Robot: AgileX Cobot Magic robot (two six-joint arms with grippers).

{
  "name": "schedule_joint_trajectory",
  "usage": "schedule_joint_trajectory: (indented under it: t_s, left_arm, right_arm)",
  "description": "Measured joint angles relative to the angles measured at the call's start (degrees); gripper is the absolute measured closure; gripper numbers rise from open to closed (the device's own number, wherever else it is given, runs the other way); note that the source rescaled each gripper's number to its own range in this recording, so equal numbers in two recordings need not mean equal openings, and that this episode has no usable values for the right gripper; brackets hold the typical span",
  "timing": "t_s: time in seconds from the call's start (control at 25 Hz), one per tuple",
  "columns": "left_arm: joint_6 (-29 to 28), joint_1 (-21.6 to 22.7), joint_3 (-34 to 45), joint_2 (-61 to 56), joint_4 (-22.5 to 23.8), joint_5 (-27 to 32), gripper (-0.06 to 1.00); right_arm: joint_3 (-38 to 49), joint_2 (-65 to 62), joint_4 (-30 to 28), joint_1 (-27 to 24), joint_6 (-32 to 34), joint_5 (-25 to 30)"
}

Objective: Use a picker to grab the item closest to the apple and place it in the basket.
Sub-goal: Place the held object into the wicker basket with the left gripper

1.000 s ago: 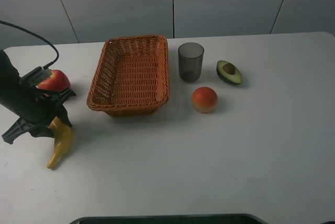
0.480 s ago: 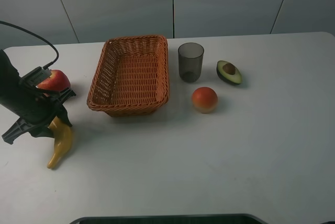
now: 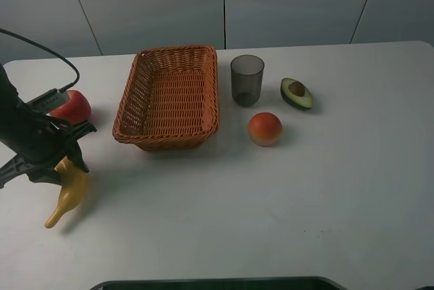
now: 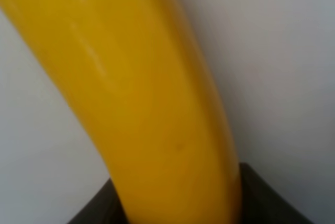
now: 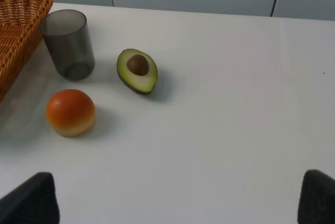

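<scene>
The red apple (image 3: 74,105) lies at the table's far left. Just in front of it, my left gripper (image 3: 66,165) is shut on the top end of the yellow banana (image 3: 65,194), which hangs tilted with its tip pointing down-left. Up close in the left wrist view, the banana (image 4: 157,103) fills the picture, with a dark finger (image 4: 267,200) beside it. The wicker basket (image 3: 127,104) stands to the right of the apple, with nothing in it. My right gripper (image 5: 172,203) is open above bare table; it does not show in the high view.
A dark translucent cup (image 3: 247,80), a halved avocado (image 3: 297,93) and a round orange-red fruit (image 3: 265,129) sit to the right of the basket. They also appear in the right wrist view: cup (image 5: 68,43), avocado (image 5: 137,70), fruit (image 5: 70,112).
The left gripper shifted slightly left with the banana. The banana came up off the table and its free end swung down-left. The apple shows more fully.
</scene>
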Motion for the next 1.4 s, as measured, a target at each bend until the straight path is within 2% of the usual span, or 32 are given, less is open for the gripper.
schedule_joint_trajectory:
  t_s: [0.12,0.4,0.72,0.84,1.16,1.28,1.4]
  left_arm:
    - [0.2,0.0,0.0,-5.2,0.4,1.3,0.93]
    - [1.7,0.0,0.1,-14.8,2.5,8.9,0.93]
    - [7.7,0.0,0.1,-24.7,1.1,10.0,0.93]
    - [13.4,0.0,0.1,-26.0,-2.4,8.9,0.93]
    - [35.8,-0.1,-3.2,-26.2,-20.2,6.9,0.93]
    - [40.8,-1.8,-5.4,-26.2,-23.7,6.0,0.93]
    - [43.7,-5.3,-8.0,-25.1,-24.9,4.4,0.93]
  right_arm:
    - [0.0,0.0,0.0,0.0,0.0,0.0]
    - [0.0,0.0,0.0,0.0,0.0,0.0]
    - [0.0,0.0,0.0,0.0,0.0,0.0]
    - [0.0,0.0,0.0,0.0,0.0,0.0]
    - [0.0,0.0,0.0,0.0,0.0,0.0]
    - [0.0,0.0,0.0,0.0,0.0,0.0]
    - [0.0,0.0,0.0,0.0,0.0,0.0]
